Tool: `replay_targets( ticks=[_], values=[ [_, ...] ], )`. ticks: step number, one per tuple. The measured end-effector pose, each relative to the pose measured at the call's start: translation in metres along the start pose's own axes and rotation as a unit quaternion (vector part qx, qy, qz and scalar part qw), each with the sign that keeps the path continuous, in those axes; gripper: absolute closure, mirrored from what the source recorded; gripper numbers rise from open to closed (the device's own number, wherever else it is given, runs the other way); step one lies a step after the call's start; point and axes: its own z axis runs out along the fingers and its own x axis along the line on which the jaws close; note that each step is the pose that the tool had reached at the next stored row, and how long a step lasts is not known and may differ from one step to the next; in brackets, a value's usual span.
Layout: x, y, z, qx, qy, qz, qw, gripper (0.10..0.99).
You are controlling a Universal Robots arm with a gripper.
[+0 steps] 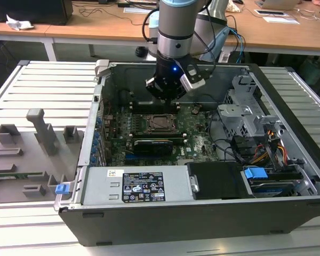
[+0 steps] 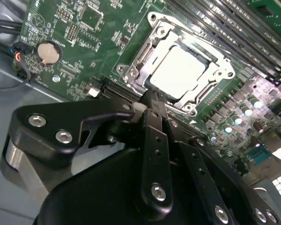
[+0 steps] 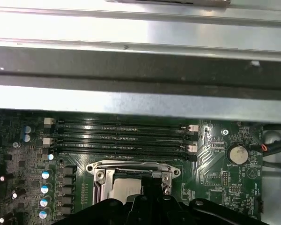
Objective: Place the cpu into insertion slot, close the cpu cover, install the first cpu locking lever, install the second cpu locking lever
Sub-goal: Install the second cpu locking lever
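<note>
While arm points down | gripper (image 1: 165, 96) above cpu cover (image 2: 178, 70)

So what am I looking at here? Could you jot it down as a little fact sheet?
setting: open grey computer case with green motherboard
arm: black gripper hanging just above the socket
chip: silvery square cpu seated in the insertion slot
cover: thin silver cpu cover lying down over the chip
nearby: round coin battery

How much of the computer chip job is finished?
The cpu already sits in the insertion slot, and the cpu cover lies down around it. The gripper hovers at the socket's edge, holding nothing visible. Whether either locking lever is latched, I cannot tell.
</note>
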Motion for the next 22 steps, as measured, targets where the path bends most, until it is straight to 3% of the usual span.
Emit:
replay_targets(
  ticks=[1,22],
  values=[
    [0.0001,-0.0036,-0.0002,0.0,0.0,0.0,1.0,0.98],
    [0.0008,-0.0203,-0.001,0.0,0.0,0.0,1.0,0.98]
  ],
)
